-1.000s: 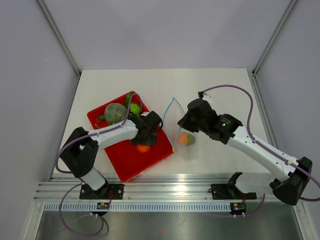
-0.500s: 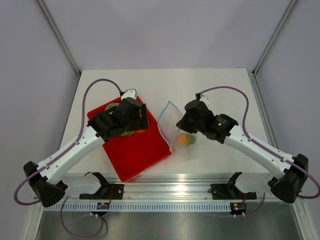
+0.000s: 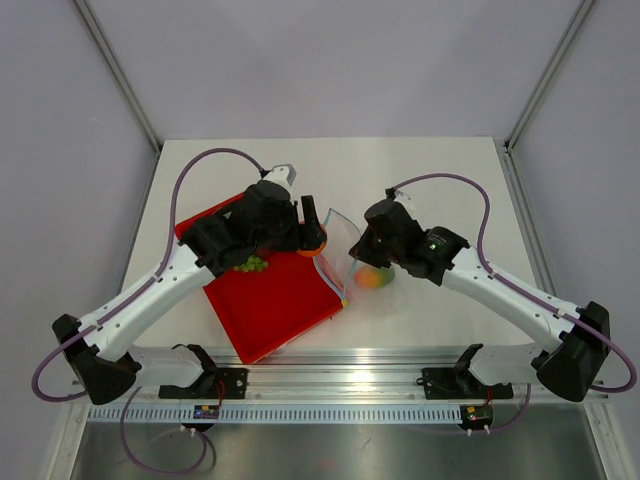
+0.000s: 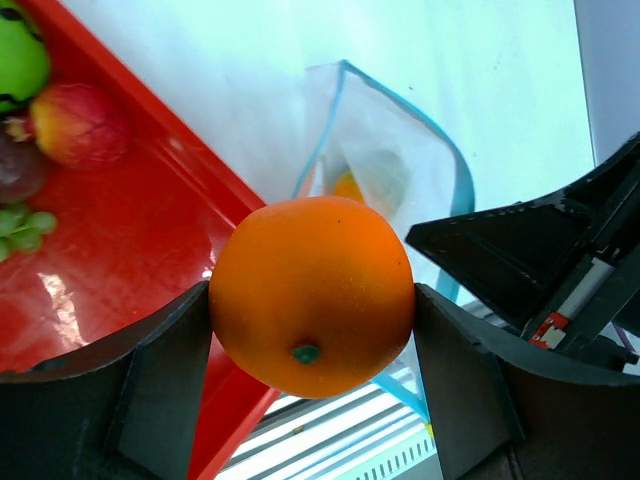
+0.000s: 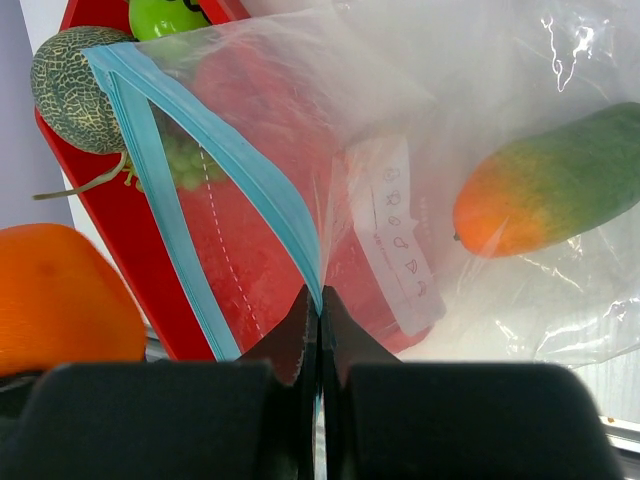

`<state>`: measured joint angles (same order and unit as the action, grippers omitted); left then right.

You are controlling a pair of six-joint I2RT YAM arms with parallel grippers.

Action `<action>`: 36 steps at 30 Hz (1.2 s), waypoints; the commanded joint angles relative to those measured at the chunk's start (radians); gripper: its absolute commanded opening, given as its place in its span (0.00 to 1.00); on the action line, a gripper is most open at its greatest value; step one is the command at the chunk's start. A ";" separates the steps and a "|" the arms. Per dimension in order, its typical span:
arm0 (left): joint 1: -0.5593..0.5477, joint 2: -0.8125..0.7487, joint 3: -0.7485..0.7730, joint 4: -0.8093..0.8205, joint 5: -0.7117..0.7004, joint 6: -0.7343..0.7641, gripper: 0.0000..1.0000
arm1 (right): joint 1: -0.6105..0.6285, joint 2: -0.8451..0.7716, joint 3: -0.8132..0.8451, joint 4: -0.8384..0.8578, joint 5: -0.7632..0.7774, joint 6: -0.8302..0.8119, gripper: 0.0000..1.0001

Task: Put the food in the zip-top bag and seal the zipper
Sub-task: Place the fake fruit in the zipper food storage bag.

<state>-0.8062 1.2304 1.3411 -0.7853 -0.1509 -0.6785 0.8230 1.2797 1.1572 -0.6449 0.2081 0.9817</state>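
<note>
The left gripper (image 4: 312,330) squeezed the orange (image 4: 310,270) tight, right by the zip-top bag (image 4: 395,170) — the right gripper (image 5: 318,320) pinched the zipper (image 5: 205,150) edge, holding the mouth open for it.

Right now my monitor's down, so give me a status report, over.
Left gripper shut on orange, at bag mouth. Right gripper pinching zipper, holding mouth open. Mango inside. Nothing in the way.

A flat red tray (image 3: 270,305) lies askew on the left half of the white surface (image 3: 430,170); a metal rail (image 3: 340,380) spans the near edge; grey walls (image 3: 320,60) enclose it.
</note>
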 commanded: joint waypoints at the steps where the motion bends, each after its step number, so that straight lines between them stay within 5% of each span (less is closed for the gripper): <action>1: -0.021 0.037 0.041 0.102 0.080 -0.012 0.59 | 0.010 -0.006 0.041 0.025 0.002 -0.012 0.00; 9: -0.036 0.130 0.058 0.144 0.094 -0.012 0.63 | 0.010 -0.016 0.041 0.022 0.004 -0.008 0.00; 14: -0.036 0.185 0.102 0.129 0.103 0.013 0.99 | 0.010 -0.029 0.036 0.021 0.007 -0.002 0.00; 21: -0.036 0.159 0.138 0.075 0.090 0.023 0.99 | 0.010 -0.049 0.016 0.019 0.016 0.005 0.00; 24: -0.036 0.101 0.141 0.057 0.050 0.019 0.89 | 0.010 -0.049 0.013 0.019 0.014 0.003 0.00; 27: -0.036 0.052 0.109 0.026 -0.012 0.010 0.82 | 0.010 -0.054 0.016 0.021 0.016 0.005 0.00; 36: -0.031 0.014 -0.117 0.033 -0.027 -0.096 0.85 | 0.010 -0.072 0.016 0.008 0.027 0.005 0.00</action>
<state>-0.8383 1.2499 1.2919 -0.7620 -0.1577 -0.7227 0.8230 1.2427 1.1576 -0.6479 0.2089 0.9810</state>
